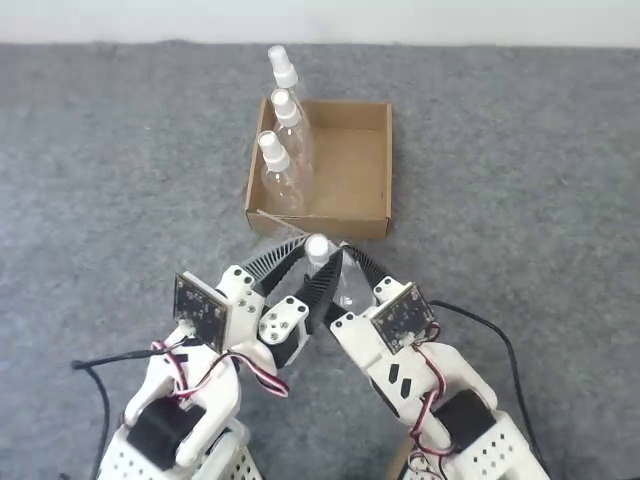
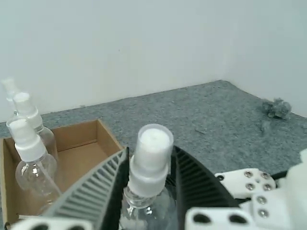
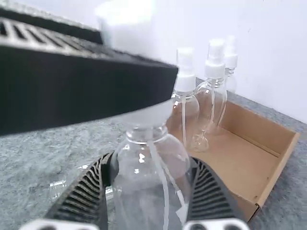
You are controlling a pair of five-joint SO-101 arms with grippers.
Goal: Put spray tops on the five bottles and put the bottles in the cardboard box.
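Left gripper (image 2: 150, 152): narrow, opening around the spray top (image 2: 153, 138).
Right gripper (image 3: 151, 167): clasping the clear bottle (image 3: 144, 189), whose base is cut off.
Bottle's place: centre of the high view, just before the cardboard box (image 1: 350, 170), body mostly hidden by fingers.

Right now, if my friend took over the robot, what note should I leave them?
Left gripper: opening around the spray top of the fourth bottle.
Right gripper: shut on that bottle's body, just in front of the box.
Done: three topped bottles stand in the box.
Left: finish this top (tightness unclear), box the bottle, then do the fifth.
A small clear thing lies on the carpet near the right gripper; maybe the fifth, cannot tell.
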